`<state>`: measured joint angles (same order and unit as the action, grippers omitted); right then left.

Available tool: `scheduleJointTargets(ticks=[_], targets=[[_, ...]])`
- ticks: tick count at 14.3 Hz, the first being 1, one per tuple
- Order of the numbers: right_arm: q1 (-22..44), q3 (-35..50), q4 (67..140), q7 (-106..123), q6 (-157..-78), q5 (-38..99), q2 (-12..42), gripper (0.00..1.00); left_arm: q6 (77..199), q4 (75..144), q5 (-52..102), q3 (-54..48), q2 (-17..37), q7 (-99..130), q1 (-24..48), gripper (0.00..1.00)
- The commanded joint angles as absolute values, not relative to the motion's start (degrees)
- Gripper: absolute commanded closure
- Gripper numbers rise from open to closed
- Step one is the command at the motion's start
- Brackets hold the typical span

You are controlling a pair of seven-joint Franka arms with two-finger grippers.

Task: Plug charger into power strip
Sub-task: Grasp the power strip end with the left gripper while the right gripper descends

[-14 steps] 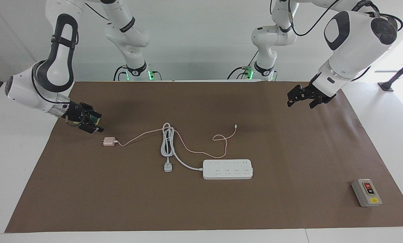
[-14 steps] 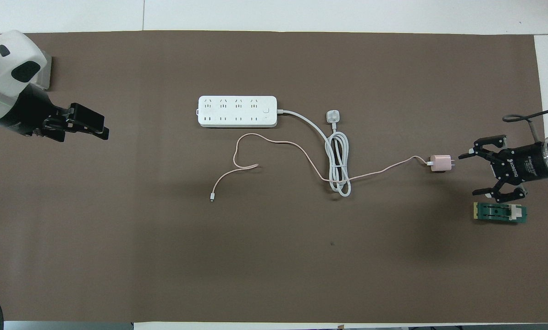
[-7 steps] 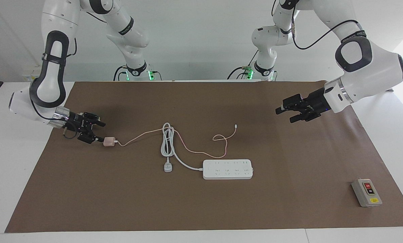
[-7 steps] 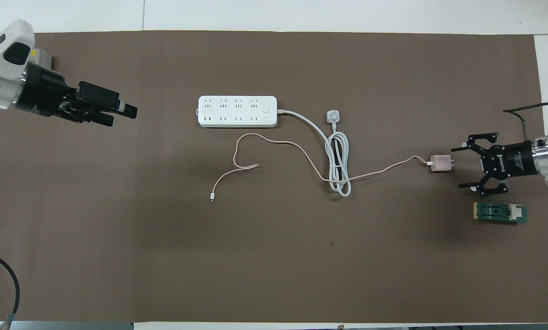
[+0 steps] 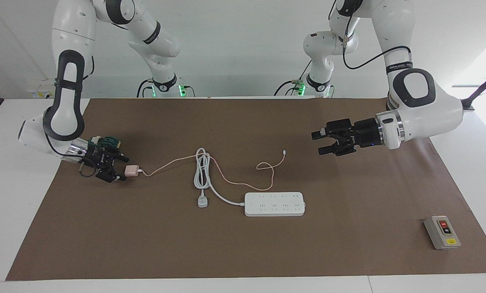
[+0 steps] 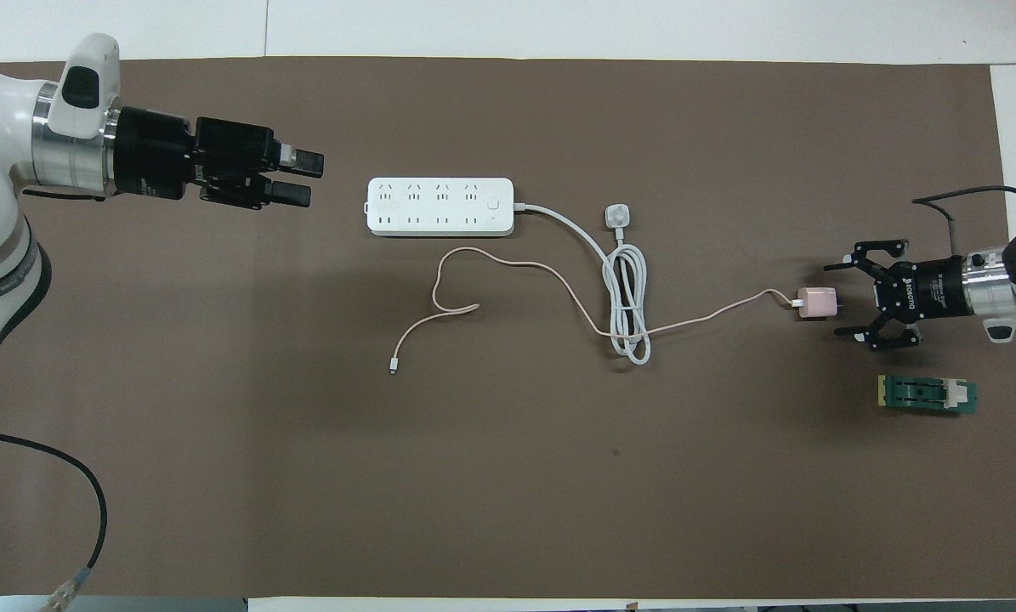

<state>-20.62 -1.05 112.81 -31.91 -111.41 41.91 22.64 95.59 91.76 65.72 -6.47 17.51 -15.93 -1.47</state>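
Right end effector low at right arm's end of table, fingers spread. Left end effector raised, horizontal, fingers apart.

White table under a brown mat, plain white wall

Matte brown rectangular mat covers the white tabletop; smooth white wall rises above; bright daylight enters at the left arm's end.

Both arms are glossy white with rounded shells and black joint bands. Each wrist ends in a silver metal ring, then a black claw: the left claw and the right claw, which carries white lettering. Thin black cables run along the arms, and green lights glow at the bases.
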Motion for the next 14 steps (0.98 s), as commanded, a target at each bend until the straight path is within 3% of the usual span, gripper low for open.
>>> scheduleJointTargets(ticks=[1,6,7,10,11,12,14], targets=[[-19.96,-0.88,113.02,-30.06,-114.24,44.12,23.55,0.0,96.33,93.69,72.05,-6.15,16.79,-17.93,-0.7,0.0],[-19.69,-0.88,113.47,-28.3,-114.96,46.23,24.43,0.0,96.94,93.6,83.22,-6.15,20.82,-24.94,1.75,0.0],[-19.69,-0.88,113.55,-28.21,-114.96,46.23,24.52,0.06,97.55,93.6,84.71,-6.15,22.66,-26.53,2.71,0.0],[-19.78,-0.88,114.95,-25.5,-116.71,46.49,24.7,0.6,98.08,93.6,88.14,-6.15,27.23,-28.91,4.3,0.0],[-19.69,-0.88,115.48,-24.97,-117.07,47.54,24.78,0.9,98.17,93.78,89.46,-6.07,28.64,-29.0,5.26,0.0],[-19.69,-0.88,115.4,-24.96,-116.98,47.64,24.7,1.0,98.26,93.87,89.99,-6.06,29.78,-29.0,5.45,0.0],[-19.16,-0.88,115.4,-24.96,-117.07,47.64,24.79,1.0,98.61,95.35,90.26,-6.06,30.93,-28.56,6.33,0.0]])
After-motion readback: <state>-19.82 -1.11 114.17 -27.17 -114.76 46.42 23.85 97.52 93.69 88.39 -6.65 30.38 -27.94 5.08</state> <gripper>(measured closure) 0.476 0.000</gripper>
